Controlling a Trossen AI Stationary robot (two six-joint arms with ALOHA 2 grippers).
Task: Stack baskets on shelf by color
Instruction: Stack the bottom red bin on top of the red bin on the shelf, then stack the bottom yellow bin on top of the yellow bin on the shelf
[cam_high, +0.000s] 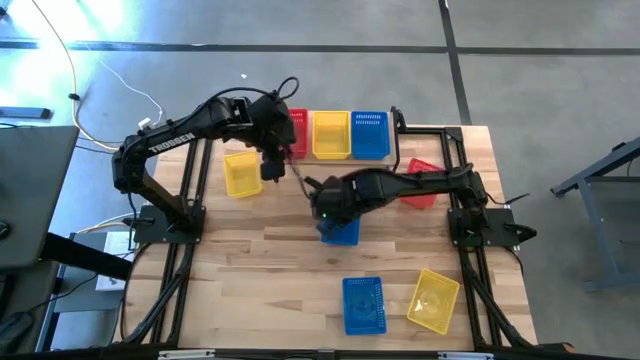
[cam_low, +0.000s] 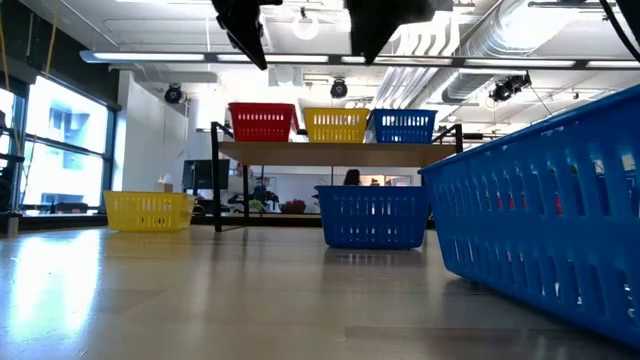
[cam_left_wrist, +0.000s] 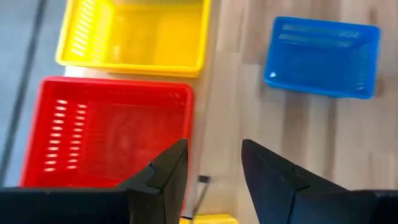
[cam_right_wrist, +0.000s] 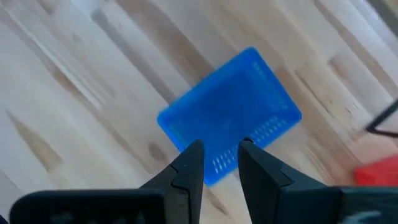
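We are hovering the right end effector (cam_right_wrist: 221, 163), fingers slightly spread, over the blue basket (cam_right_wrist: 231, 112) mid-bench, left end effector (cam_left_wrist: 214, 165) spread above the shelf's (cam_low: 330, 153) red basket (cam_left_wrist: 106, 130); an off-centre descent risks clipping the rim.

Red basket (cam_high: 296, 131), yellow basket (cam_high: 331, 134), blue basket (cam_high: 369, 134) side by side on shelf (cam_low: 340, 153)

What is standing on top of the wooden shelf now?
On the shelf stand three baskets in a row: a red basket, a yellow basket and a blue basket. No more are nested inside them.
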